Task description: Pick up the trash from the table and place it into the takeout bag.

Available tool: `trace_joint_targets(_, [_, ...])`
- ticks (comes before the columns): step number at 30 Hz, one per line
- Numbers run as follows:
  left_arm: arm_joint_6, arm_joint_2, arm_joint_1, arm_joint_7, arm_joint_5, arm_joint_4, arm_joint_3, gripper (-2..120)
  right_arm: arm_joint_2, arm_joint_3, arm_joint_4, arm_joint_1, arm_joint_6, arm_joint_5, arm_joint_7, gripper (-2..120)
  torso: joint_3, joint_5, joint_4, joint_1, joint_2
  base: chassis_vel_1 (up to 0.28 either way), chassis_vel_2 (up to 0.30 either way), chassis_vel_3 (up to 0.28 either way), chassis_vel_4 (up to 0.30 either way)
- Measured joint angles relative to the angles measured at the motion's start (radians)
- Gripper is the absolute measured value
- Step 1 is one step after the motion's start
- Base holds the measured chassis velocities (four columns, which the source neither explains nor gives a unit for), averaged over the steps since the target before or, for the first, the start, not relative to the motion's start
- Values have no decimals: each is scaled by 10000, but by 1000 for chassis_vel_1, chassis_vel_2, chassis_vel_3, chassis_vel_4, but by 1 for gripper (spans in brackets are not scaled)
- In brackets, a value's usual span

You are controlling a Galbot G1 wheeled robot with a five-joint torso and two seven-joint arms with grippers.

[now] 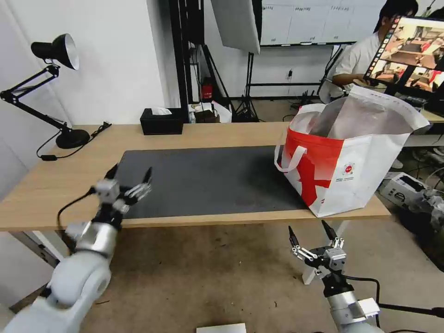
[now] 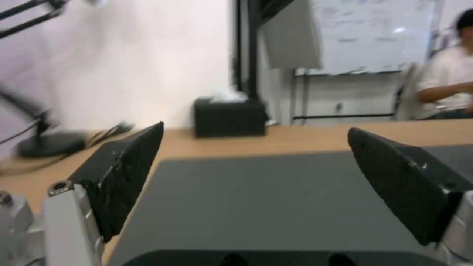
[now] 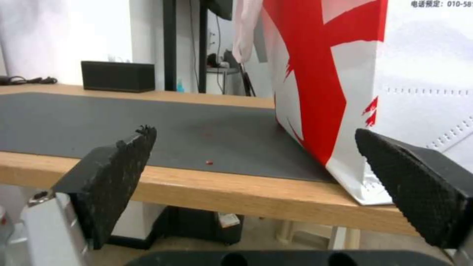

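Your left tool (image 1: 129, 178) hangs over the near-left corner of the dark grey mat (image 1: 208, 178), fingers spread wide with nothing between them. Your right tool (image 1: 311, 233) sits lower, in front of the desk (image 1: 46, 185) edge and below the takeout bag (image 1: 351, 157), also spread wide and holding nothing. The bag stands upright on the mat's right end, mouth gaping. A black tissue box (image 1: 162, 121) and a desk lamp (image 1: 55, 92) sit along the back.
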Motion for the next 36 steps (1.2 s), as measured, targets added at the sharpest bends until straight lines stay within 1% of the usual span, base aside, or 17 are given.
trace_joint_targets(1, [0,0,0,0,0,0,0,100,0,0,0,0,0,0,0,100,0,0,0,0,0,0,0,0,0])
trace_joint_targets(3, [-63,-553,881,44,34,29,-595,100,0,0,0,0,0,0,0,100,1,3,1,0,0,0,0,0,0])
trace_joint_targets(4, [-63,-553,881,44,34,29,-595,100,0,0,0,0,0,0,0,100,1,3,1,0,0,0,0,0,0])
trace_joint_targets(6, [-271,-885,1447,260,20,110,-910,100,0,0,0,0,0,0,0,100,1,3,2,0,0,0,0,0,0])
trace_joint_targets(7, [-271,-885,1447,260,20,110,-910,100,0,0,0,0,0,0,0,100,1,3,2,0,0,0,0,0,0])
trace_joint_targets(10, [-404,-1205,2033,592,73,268,-1219,100,0,0,0,0,0,0,0,100,1,2,1,0,0,0,0,0,0])
trace_joint_targets(21, [-466,-1463,2458,961,38,464,-1469,100,0,0,0,0,0,0,0,100,1,3,0,1,-1,0,0,0,0])
trace_joint_targets(36, [-449,-1450,2499,998,5,469,-1437,100,0,0,0,0,0,0,0,100,1,2,0,2,-1,0,0,0,0])
